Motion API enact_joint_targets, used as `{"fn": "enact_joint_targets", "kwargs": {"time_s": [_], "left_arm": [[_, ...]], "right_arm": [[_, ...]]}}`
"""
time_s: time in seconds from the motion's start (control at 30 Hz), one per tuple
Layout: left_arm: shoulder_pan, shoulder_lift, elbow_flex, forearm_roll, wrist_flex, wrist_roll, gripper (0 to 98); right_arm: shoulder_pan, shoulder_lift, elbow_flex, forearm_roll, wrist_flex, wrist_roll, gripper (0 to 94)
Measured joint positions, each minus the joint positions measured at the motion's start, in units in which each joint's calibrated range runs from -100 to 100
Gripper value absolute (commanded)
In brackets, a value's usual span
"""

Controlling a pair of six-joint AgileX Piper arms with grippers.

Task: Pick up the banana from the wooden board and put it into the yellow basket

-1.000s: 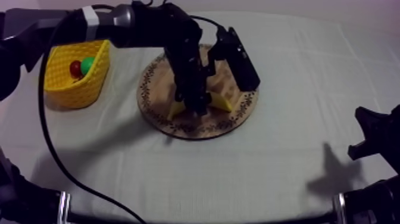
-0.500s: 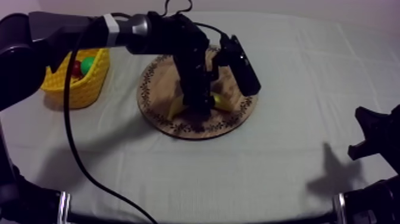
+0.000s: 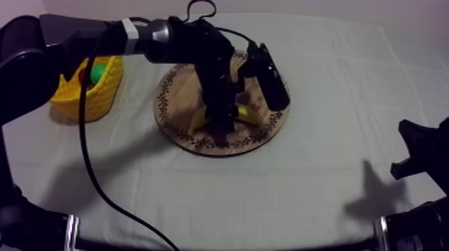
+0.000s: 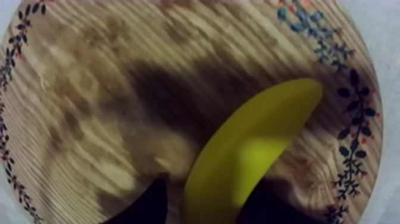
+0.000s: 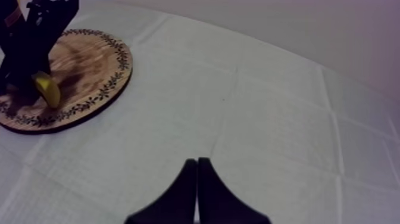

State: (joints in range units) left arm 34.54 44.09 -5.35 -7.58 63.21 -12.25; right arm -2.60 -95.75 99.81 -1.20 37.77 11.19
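The yellow banana [image 3: 248, 113] lies on the round wooden board [image 3: 179, 127]. My left gripper [image 3: 224, 121] is down over the banana's middle, so both ends stick out beside it. In the left wrist view my left gripper [image 4: 205, 196] is open, one black finger [image 4: 149, 202] on each side of the banana [image 4: 250, 155], close to its flanks above the board [image 4: 89, 89]. The yellow basket [image 3: 80, 100] stands to the left of the board. My right gripper [image 5: 196, 173] is shut on nothing, low at the table's right side [image 3: 417, 153].
A small red fruit [image 3: 84, 77] and a green pear [image 3: 99, 70] lie in the basket. The left arm stretches over the basket's far side. In the right wrist view the board [image 5: 89, 77] and banana end [image 5: 47, 88] lie far off across bare cloth.
The left gripper has sunk lower over the banana, and the arm has shifted a little to the right. Banana and right arm have not moved.
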Motion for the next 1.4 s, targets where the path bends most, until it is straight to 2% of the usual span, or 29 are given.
{"fn": "enact_joint_targets", "kwargs": {"time_s": [0.2,0.37,0.53,0.8,0.97,1.17,1.4], "left_arm": [[-0.07,0.37,0.21,0.07,-0.53,-0.55,20.8],[-0.21,-0.05,0.52,0.07,-0.79,-0.65,13.0],[-0.53,-2.77,1.31,0.49,-0.04,-0.20,13.8],[-1.70,-12.82,5.93,1.34,1.12,2.21,16.4],[-3.65,-21.77,9.63,2.01,2.75,3.30,12.9],[-6.02,-32.82,12.86,2.14,9.51,5.18,12.6],[-9.61,-46.15,20.52,2.30,15.61,8.12,17.5]], "right_arm": [[0.00,0.00,0.00,0.00,0.00,0.00,0.3],[0.00,0.00,0.00,0.00,0.00,0.00,0.3],[0.00,0.00,0.00,0.00,0.00,0.00,0.3],[0.00,0.00,0.00,0.00,0.00,0.00,0.3],[0.00,0.00,0.00,0.00,0.00,0.00,0.3],[0.00,0.00,0.00,0.00,0.00,0.00,0.3],[0.00,0.00,0.00,0.00,0.00,0.00,0.3]]}}
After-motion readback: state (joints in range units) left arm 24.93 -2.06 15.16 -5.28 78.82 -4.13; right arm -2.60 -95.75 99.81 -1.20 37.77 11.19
